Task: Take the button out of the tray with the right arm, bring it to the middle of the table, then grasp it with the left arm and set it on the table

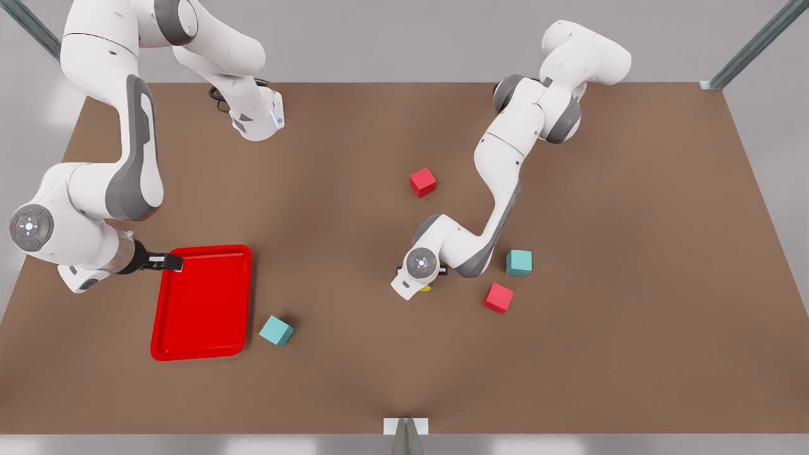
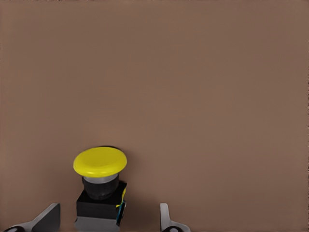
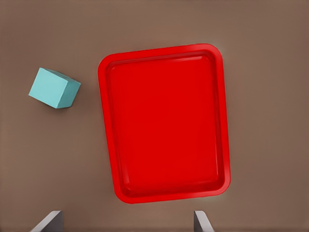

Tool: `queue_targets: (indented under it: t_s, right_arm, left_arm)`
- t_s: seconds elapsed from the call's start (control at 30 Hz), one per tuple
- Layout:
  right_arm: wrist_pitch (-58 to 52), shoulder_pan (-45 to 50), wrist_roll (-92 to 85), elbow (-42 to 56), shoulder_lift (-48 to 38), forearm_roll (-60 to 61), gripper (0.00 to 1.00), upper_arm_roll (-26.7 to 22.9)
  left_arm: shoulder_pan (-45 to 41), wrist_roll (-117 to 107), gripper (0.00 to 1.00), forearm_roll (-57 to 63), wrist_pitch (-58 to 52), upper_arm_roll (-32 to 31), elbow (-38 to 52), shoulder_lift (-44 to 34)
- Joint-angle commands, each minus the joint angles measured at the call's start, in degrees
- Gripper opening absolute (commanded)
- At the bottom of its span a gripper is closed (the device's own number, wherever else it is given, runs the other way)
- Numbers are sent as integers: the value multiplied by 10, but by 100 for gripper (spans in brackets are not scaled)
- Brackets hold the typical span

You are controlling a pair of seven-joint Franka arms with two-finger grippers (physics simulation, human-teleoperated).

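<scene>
The button (image 2: 100, 181), with its yellow cap on a dark blocky body, lies on its side on the brown table (image 2: 193, 72) between the fingers of my left gripper (image 2: 108, 212). That gripper is open, with a gap on each side of the button. In the front view only a sliver of the button's yellow cap (image 1: 426, 289) peeks out under the left arm's wrist, near the table's middle. The red tray (image 1: 202, 303) lies at the front view's left with nothing in it. My right gripper (image 1: 165, 261) hangs open over the tray's far rim (image 3: 164, 121).
A teal cube (image 1: 276, 330) sits just beside the tray (image 3: 54, 88). Near the left arm lie a teal cube (image 1: 519, 262) and a red cube (image 1: 498, 297). Another red cube (image 1: 423, 182) lies farther back.
</scene>
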Motion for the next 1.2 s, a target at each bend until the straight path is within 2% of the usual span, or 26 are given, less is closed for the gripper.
queue_targets:
  t_s: [0.0, 0.17, 0.23, 0.27, 0.37, 0.4, 0.5, 0.8, 0.83, 1.0, 1.17]
  right_arm:
    - [0, -1, 5, 0, -1, 0, 100, 0]
    - [-1, -2, 5, 1, -1, 0, 100, 0]
    - [-1, -2, 5, 0, -1, -1, 100, 0]
    - [-1, -2, 5, 0, -2, -1, 100, 0]
    - [-2, -2, 5, 0, -1, -1, 100, 0]
    - [-2, -1, 5, 0, -1, -1, 100, 0]
    - [-2, -1, 6, 0, -1, -1, 100, 0]
    - [-2, 2, 7, 0, 0, -1, 100, 0]
    - [-2, 2, 7, 0, 0, -1, 100, 0]
    - [-2, 3, 7, 0, -1, -1, 100, 0]
    - [-2, 2, 7, 0, 0, -1, 100, 0]
  left_arm:
    - [0, -10, 100, 1, 10, 0, -1, 0]
    - [-1, -10, 99, 2, 10, 0, -6, 0]
    - [-1, -10, 96, 2, 10, 0, -6, 1]
    - [-1, -10, 91, 2, 10, 0, -6, 1]
    - [0, -10, 66, 2, 6, 0, -5, 0]
    - [0, -10, 54, 2, 4, 0, -5, -1]
    - [0, -15, 42, 1, 3, -1, -5, -1]
    - [5, -35, 42, 2, -22, 7, 2, -46]
    - [1, -48, 42, 1, -17, 28, 2, -46]
    - [1, -133, 42, 2, 82, 46, 2, -59]
    - [-18, -223, 42, 3, 102, 73, 2, -60]
